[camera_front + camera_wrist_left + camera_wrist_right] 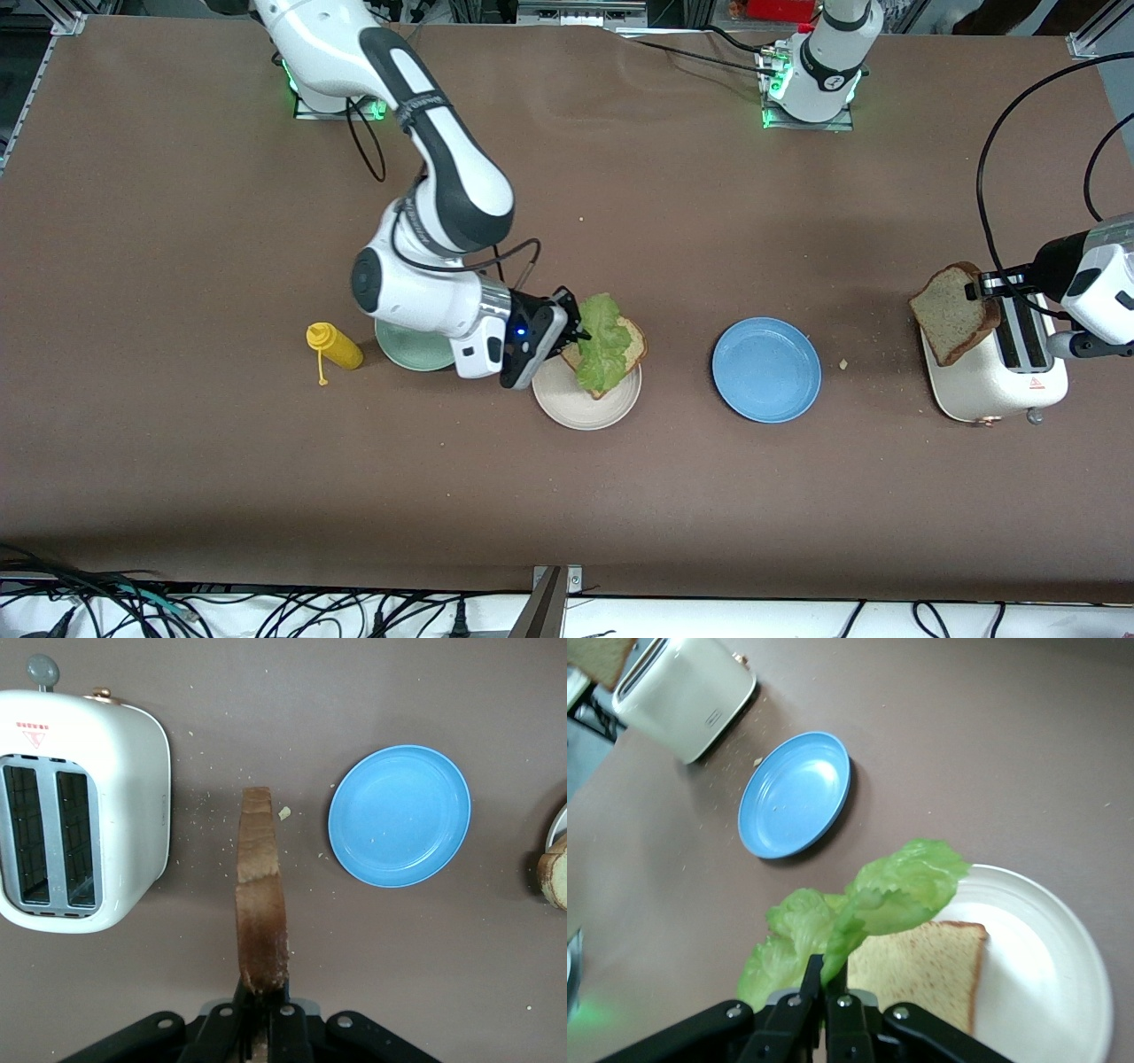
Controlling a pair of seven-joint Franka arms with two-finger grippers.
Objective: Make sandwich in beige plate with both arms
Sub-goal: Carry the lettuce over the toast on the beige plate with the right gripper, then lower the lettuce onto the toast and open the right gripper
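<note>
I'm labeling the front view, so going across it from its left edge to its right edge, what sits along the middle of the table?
Mustard bottle → green plate → right gripper → beige plate with bread and lettuce → blue plate → bread slice in the left gripper → toaster.

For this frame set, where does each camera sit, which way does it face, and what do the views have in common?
Front view: high across the table, facing both arm bases; shows the right gripper and left gripper.
Left wrist view: looks down past the left gripper shut on a bread slice, toaster beside it.
Right wrist view: looks down past the right gripper shut on lettuce over the beige plate.
All three share the blue plate.
</note>
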